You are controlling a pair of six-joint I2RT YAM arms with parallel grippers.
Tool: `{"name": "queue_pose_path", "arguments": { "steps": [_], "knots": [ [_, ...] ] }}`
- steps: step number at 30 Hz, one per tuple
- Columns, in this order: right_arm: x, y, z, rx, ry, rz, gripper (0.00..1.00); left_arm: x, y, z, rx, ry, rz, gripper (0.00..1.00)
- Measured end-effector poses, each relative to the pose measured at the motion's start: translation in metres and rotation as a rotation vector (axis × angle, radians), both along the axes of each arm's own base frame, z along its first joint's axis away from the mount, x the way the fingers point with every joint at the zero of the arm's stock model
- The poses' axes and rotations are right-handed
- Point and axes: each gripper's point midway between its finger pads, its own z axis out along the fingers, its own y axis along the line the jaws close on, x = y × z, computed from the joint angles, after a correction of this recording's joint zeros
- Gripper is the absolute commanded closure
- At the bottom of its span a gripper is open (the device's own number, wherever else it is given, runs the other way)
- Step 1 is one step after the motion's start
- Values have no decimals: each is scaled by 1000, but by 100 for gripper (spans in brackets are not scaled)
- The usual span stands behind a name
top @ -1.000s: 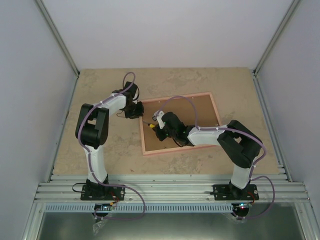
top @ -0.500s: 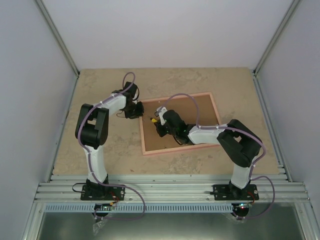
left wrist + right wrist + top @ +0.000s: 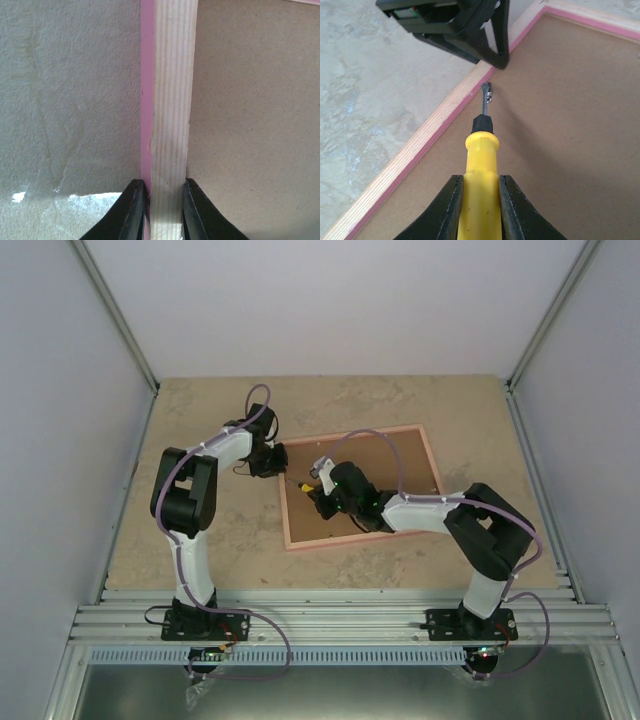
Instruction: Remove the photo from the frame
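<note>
No text, label, brand, number or sign can be read in any view. The frame (image 3: 415,465), brown board back up, and the yellow-handled screwdriver (image 3: 479,165) at 6 o'clock in the right wrist view carry no legible marking.

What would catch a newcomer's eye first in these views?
The yellow-handled screwdriver in the right gripper stands out, with its tip at a small metal tab on the brown backing board. The frame lies back side up, and the left gripper clamps its left rail. The photo is not visible.
</note>
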Motion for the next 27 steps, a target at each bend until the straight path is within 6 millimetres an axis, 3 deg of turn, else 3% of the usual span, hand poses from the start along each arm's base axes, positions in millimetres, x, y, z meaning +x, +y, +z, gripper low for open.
{"name": "queue_pose_path", "arguments": {
  "steps": [7, 16, 27],
  "knots": [
    [-13, 4, -7, -4, 31, 55, 100, 0, 0, 0, 0, 0, 0, 94],
    [-12, 3, -20, -26, 44, 49, 99, 0, 0, 0, 0, 0, 0, 94],
    [-5, 7, -21, -17, 31, 33, 100, 0, 0, 0, -1, 0, -1, 94]
  ]
}}
